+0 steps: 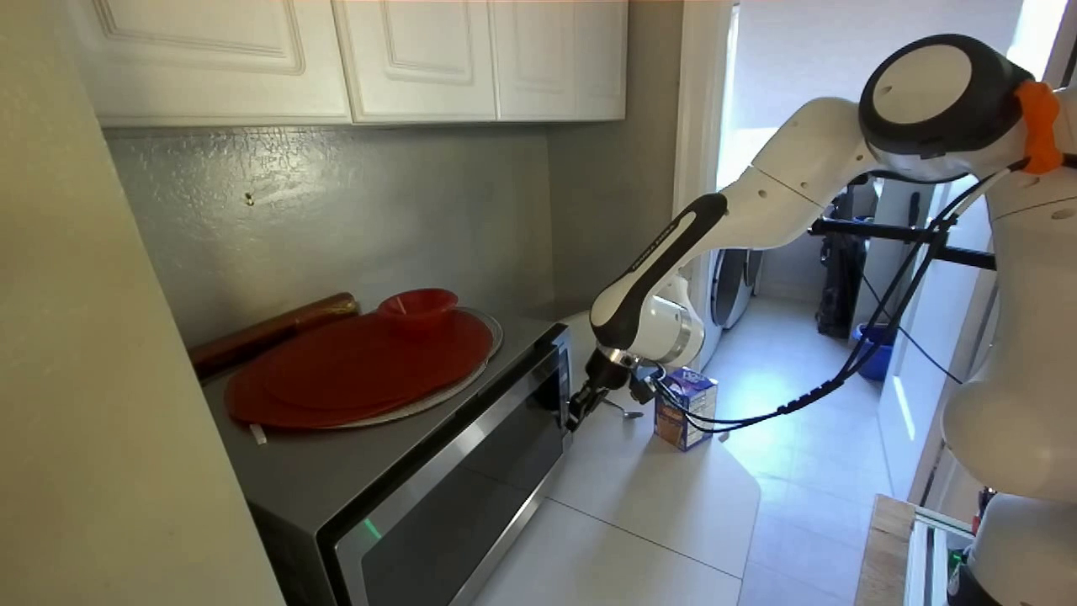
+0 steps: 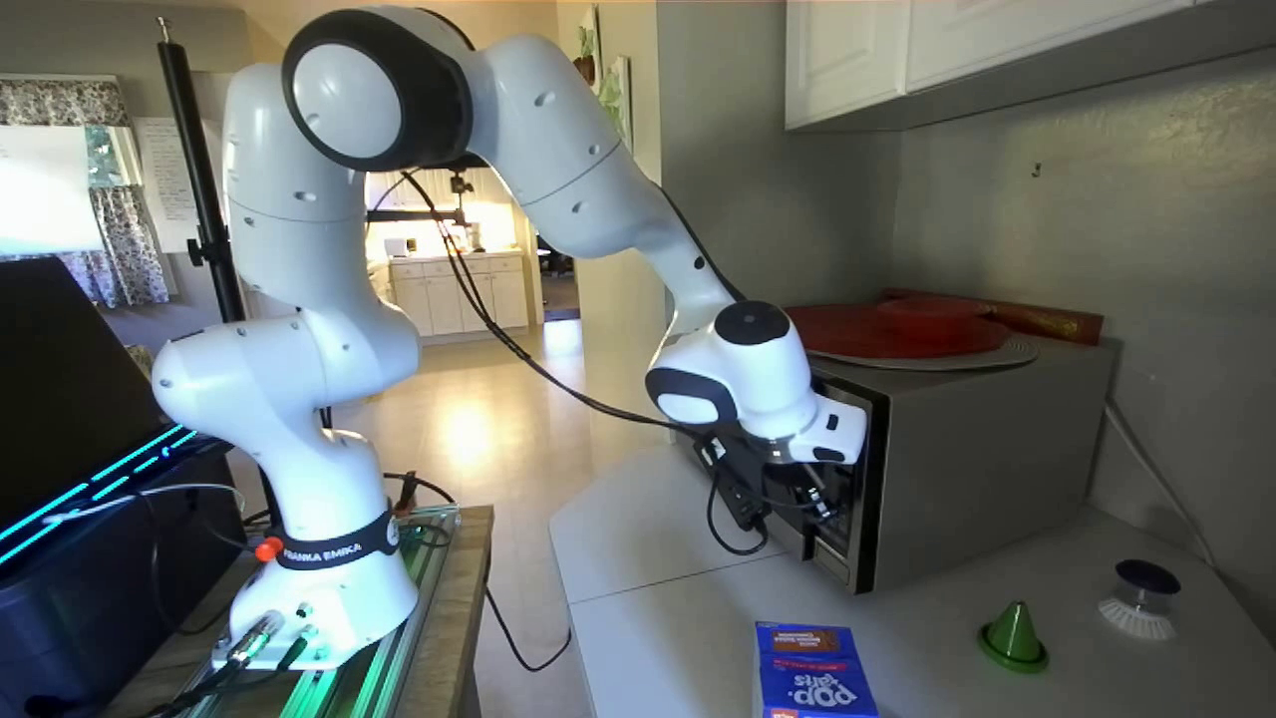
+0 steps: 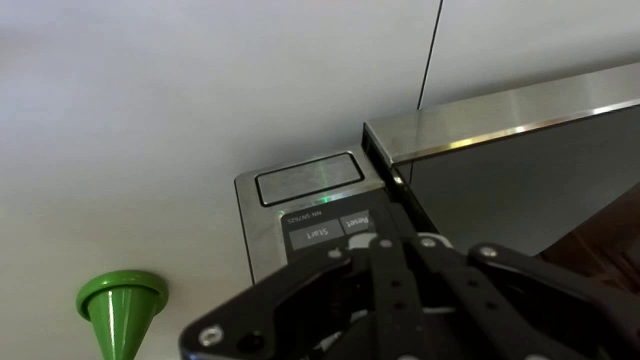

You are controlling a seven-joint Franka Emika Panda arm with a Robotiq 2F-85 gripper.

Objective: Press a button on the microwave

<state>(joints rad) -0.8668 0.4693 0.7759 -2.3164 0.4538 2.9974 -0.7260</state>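
The microwave is a silver-grey box with a dark glass door, on the white counter in both exterior views (image 1: 471, 497) (image 2: 997, 469). In the wrist view its dark control strip shows upside-down Start (image 3: 317, 234) and Reset (image 3: 356, 222) buttons and a large metal release button (image 3: 310, 179) beyond them. My gripper (image 3: 391, 215) is shut and empty, its fingertips together over the control strip near the door's edge, partly covering Reset. In an exterior view the gripper (image 1: 574, 417) is at the microwave's front. I cannot tell whether the tips touch it. The rest of the strip is hidden behind the fingers.
A red round platter (image 1: 336, 379) with a red bowl (image 1: 418, 305) lies on the microwave. A Pop-Tarts box (image 2: 812, 668), a green cone (image 2: 1015, 638) and a brush (image 2: 1141, 598) stand on the counter. White cabinets (image 1: 412, 59) hang above. Cables loop from the wrist.
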